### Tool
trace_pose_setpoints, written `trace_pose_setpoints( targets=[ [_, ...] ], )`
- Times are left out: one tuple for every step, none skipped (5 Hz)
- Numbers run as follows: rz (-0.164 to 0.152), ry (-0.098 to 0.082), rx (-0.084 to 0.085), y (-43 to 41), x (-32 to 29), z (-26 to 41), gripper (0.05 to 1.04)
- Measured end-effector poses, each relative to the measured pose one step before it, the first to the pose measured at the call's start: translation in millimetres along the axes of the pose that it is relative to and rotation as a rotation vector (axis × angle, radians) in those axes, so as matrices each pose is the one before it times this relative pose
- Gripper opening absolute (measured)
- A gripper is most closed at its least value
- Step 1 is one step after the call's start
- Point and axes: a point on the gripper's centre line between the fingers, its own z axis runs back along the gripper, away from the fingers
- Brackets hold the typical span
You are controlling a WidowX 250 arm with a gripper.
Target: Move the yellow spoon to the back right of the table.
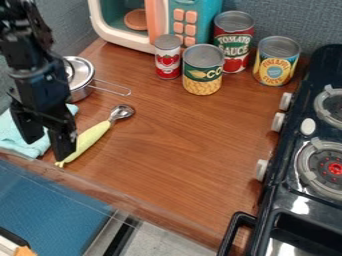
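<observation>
The table [180, 130] has a brown wood top. Behind it stands a grey-blue wall [294, 20], and on the left side there is also a grey-blue wall [60, 20]. Below the front edge, a blue surface [47, 200] lies beside a light grey floor [150, 242]. Soft light makes a pale shine on the wood.

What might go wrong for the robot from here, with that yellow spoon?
The open jaws hang beside the spoon, partly above the pale blue cloth, so they might pinch cloth too. The spoon's metal bowl lies near the wire handle of the pot and could catch it. Cans stand along the back, so the yellow-labelled one at the right might get knocked.
</observation>
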Motion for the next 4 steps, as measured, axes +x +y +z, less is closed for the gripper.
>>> trace_pose_setpoints(
  targets=[
    [0.032, 0.0156, 0.005, 3.38, 16.74, -12.72, 1.0],
    [0.0313, 0.0185, 0.0024, 3.39, 16.56, -9.95, 1.0],
    [0.0358, 0.0198, 0.0136, 4.49, 8.97, -9.11, 1.0],
    [0.0233, 0.0063, -0.0005, 1.04, 2.1, -3.41, 1.0]
  ],
)
